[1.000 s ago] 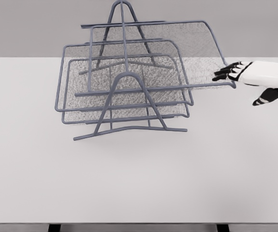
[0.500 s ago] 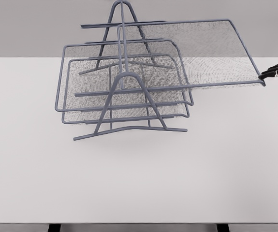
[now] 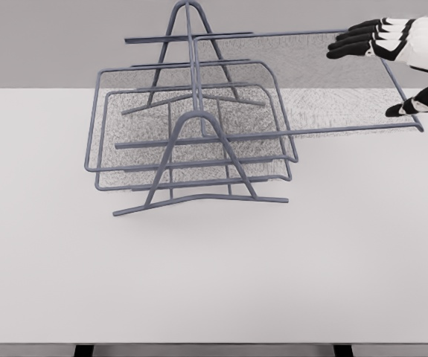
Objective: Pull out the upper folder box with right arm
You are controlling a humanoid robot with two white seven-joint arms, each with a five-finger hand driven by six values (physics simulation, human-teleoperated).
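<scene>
From the head view, a grey wire rack (image 3: 191,134) stands on the white table (image 3: 214,268), toward its far left-centre. It has A-shaped end frames and three mesh trays stacked in it. The upper folder box (image 3: 325,82), the top mesh tray, sticks out far to the right of the rack, its right end reaching over the table well beyond the two lower trays (image 3: 191,141), which sit inside the frame.

The right hand (image 3: 403,59) comes in from the upper right edge, white with black fingers (image 3: 355,41). The fingers are stretched out and lie together above the tray's far rim, while the thumb (image 3: 411,105) points down near the tray's right front corner. The hand is spread and does not clamp the wire; whether it touches the rim I cannot tell.
</scene>
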